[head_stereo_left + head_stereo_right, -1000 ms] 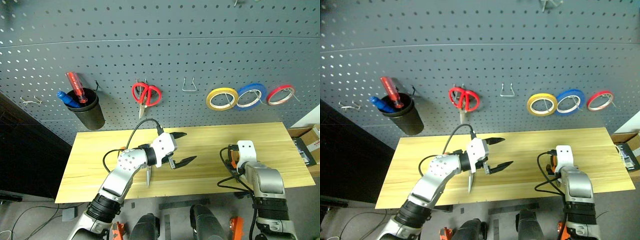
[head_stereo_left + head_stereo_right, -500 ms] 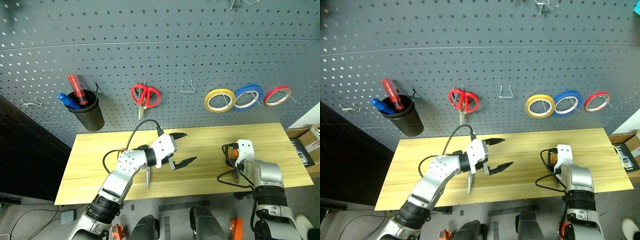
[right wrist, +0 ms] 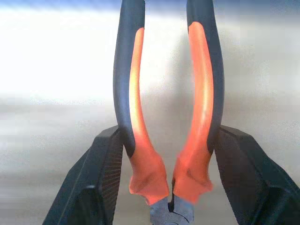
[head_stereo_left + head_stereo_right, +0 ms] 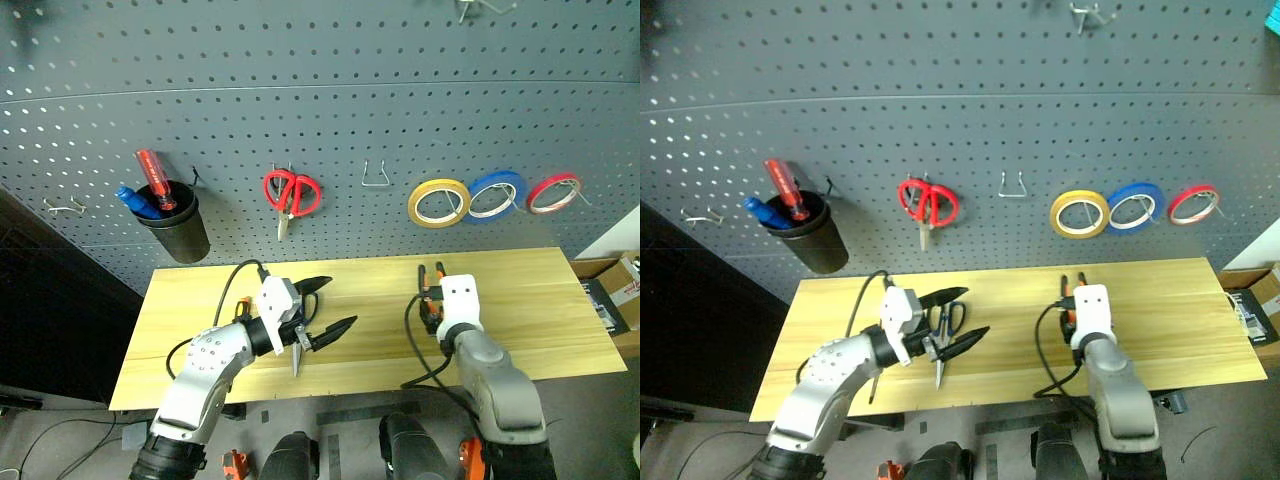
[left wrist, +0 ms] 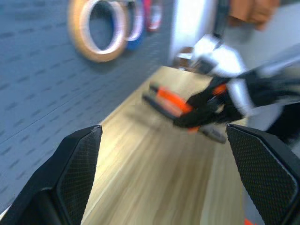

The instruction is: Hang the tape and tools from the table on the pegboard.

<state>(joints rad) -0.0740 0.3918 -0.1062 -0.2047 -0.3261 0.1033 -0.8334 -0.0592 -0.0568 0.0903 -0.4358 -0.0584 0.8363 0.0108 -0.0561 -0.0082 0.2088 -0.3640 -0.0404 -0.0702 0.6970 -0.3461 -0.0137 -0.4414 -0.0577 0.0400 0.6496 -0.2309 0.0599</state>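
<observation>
Right pincer (image 3: 171, 187) clenched on pliers (image 3: 168, 108), handles pointing toward pegboard (image 4: 330, 90) (empty hook (image 4: 376, 175) ahead, slightly left); left pincer (image 4: 322, 308) released.

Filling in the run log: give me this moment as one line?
right hand: shut on pliers, lifted off table | left hand: open, empty, above scissors | yellow tape: on pegboard

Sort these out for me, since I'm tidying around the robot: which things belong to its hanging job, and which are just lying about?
Part of the job:
- pliers, in the right gripper
- dark-looped scissors, on the table
- yellow tape, already on the pegboard

Just there:
- red scissors
- blue tape
- red tape
- black cup holding a red screwdriver
</observation>
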